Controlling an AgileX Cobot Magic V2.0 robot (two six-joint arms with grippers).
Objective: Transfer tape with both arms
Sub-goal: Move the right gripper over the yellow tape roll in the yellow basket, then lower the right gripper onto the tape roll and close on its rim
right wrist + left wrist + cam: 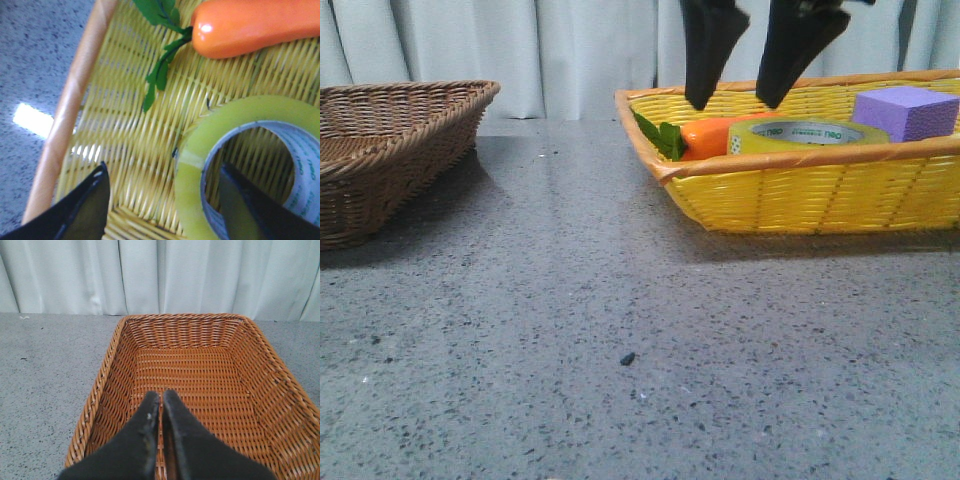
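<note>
Front view: right end effector (738, 100) hangs above the near-left part of the yellow basket (800, 195), fingers spread apart, tips just above the rim line and clear of the contents. Tape (807, 135) lies flat inside this basket, white core with green lettering facing up. A toy carrot (712, 137) with green leaves lies just beside the tape on its left; a purple foam block (905, 111) sits at the tape's right, farther back. Brown wicker basket (390, 150) stands at the left edge of the grey speckled tabletop (580, 340), well apart from the yellow basket. A small dark speck (627, 358) lies on the tabletop in the foreground. White curtain (560, 50) behind.

Left wrist view: left end effector (161, 396) has its fingers together, tips touching or nearly so, holding nothing. It hovers over the brown wicker basket (125, 340), which shows only bare weave inside.

Right wrist view: right end effector (162, 172) fingers wide apart. One finger (82, 205) is over the basket floor near the rim (75, 95); the other (245, 205) is over the tape's core opening. The yellow wall of the tape (192, 165) lies between the two fingers. Contact with the tape cannot be told. Carrot (250, 25) lies close beside the tape.
</note>
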